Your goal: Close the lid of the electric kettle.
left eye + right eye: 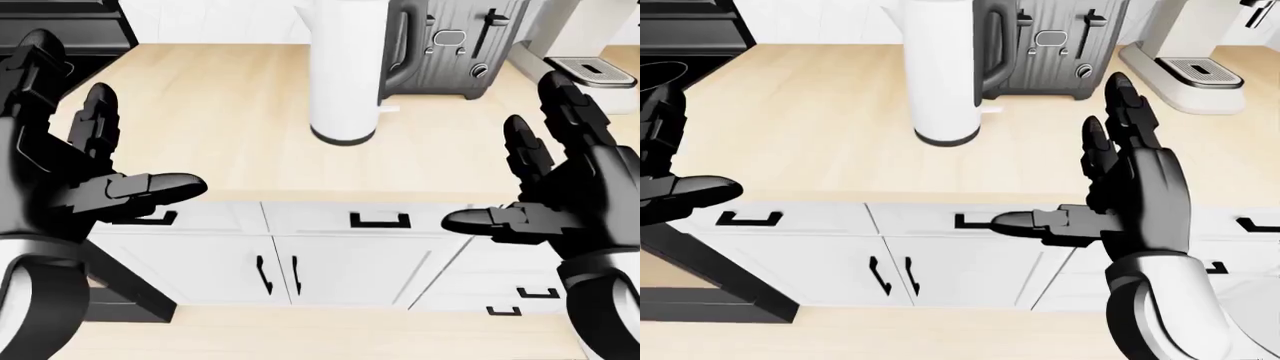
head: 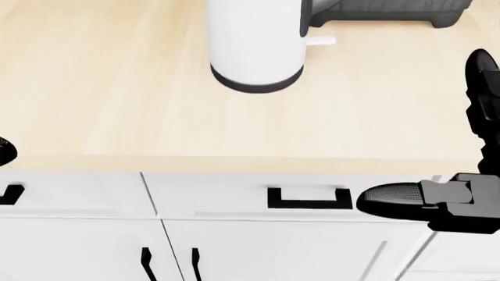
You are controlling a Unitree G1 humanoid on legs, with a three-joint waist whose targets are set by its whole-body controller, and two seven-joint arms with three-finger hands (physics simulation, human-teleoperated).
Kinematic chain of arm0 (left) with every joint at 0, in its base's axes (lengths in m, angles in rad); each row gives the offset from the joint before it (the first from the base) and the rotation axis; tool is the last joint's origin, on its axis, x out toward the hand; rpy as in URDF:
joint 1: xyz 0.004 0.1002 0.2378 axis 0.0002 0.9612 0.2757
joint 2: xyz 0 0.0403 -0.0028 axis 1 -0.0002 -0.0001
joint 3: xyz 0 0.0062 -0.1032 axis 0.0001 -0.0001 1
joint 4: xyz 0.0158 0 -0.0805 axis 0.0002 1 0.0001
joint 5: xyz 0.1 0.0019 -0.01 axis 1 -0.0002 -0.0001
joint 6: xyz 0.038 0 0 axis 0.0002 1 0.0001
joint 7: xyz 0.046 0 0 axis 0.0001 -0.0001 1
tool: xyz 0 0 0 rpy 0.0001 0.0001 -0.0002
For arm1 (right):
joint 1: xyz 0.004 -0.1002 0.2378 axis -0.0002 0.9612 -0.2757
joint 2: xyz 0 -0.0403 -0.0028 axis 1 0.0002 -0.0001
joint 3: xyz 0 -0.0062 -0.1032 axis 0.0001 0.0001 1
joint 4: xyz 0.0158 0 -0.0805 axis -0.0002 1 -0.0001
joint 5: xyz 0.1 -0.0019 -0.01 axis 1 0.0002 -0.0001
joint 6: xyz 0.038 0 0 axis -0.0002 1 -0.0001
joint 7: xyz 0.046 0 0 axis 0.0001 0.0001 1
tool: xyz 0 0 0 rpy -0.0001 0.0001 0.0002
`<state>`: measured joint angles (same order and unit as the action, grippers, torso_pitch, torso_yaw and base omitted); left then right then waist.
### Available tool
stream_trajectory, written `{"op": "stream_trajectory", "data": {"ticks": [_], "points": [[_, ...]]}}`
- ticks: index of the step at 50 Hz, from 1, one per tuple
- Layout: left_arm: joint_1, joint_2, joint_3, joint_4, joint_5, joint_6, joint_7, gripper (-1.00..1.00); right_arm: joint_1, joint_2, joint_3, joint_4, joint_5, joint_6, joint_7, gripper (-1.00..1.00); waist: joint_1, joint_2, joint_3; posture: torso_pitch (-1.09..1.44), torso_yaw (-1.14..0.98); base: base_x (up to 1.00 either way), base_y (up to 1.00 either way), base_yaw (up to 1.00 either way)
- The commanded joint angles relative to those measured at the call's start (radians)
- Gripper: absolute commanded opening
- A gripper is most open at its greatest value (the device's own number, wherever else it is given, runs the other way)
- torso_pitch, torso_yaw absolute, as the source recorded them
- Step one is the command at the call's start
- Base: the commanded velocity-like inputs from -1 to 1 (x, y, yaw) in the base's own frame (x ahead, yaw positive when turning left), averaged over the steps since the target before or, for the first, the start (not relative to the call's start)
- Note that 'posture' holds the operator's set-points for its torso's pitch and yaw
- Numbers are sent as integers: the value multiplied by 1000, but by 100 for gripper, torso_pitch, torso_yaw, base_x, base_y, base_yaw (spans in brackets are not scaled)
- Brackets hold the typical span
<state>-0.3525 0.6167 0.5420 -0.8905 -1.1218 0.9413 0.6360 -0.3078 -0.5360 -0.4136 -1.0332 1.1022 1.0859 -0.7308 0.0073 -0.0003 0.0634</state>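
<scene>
White kettle [image 1: 345, 71] upright on pale wood counter [image 1: 200, 127], toward top centre of left-eye view, just left of dark toaster [image 1: 450, 49] and close beside it; contact not resolvable. Dark base ring visible, dark handle on its right side facing toaster. Top of kettle cropped out of every view, so lid position not visible; assumed open per task only. Left hand [image 1: 85, 180] and right hand [image 1: 1130, 195] both spread wide, fingers splayed, holding nothing, hovering over counter edge and white drawer fronts [image 1: 330, 221], well short of kettle. Coffee machine [image 1: 1185, 64] at far right, no conflict. Handling guess: rigid smooth plastic body, likely light if empty, tall and narrow so tippy under sideways push. Lid probably hinged near handle, low closing force, snaps at end. Best contact: flat press downward on lid top with one or two fingertips, force through kettle axis, not lateral. Optional brace with other hand on body, low down, opposite handle. Avoid shoving body toward toaster. Needs closer stance and head tilt up first, to get lid in frame before reaching.
</scene>
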Motion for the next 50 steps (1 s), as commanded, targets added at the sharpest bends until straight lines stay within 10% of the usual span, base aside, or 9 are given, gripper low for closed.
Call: {"op": "stream_trajectory", "data": {"ticks": [1,13,19,27,50], "points": [[-19,16,16,-13,1,-26,0,100,-16,-19,-15,-14,11,-37,-8,100,0,1,-19,0,0,0,0,0],[-17,15,21,-20,-6,-22,4,100,-7,-20,0,-14,-6,-43,-3,100,-7,4,-19,0,0,15,0,0],[-13,17,20,-14,0,-30,-1,100,-6,-15,8,-14,-30,-37,0,100,-3,55,-13,0,0,19,0,0],[-14,15,19,-14,1,-29,-1,100,-12,-20,-2,-14,-19,-34,-7,100,-14,9,-26,0,0,1,0,0],[0,-7,4,-24,32,-31,-18,100,-12,-24,-8,-14,-21,-34,-9,100,-9,4,-13,0,0,0,0,0]]}}
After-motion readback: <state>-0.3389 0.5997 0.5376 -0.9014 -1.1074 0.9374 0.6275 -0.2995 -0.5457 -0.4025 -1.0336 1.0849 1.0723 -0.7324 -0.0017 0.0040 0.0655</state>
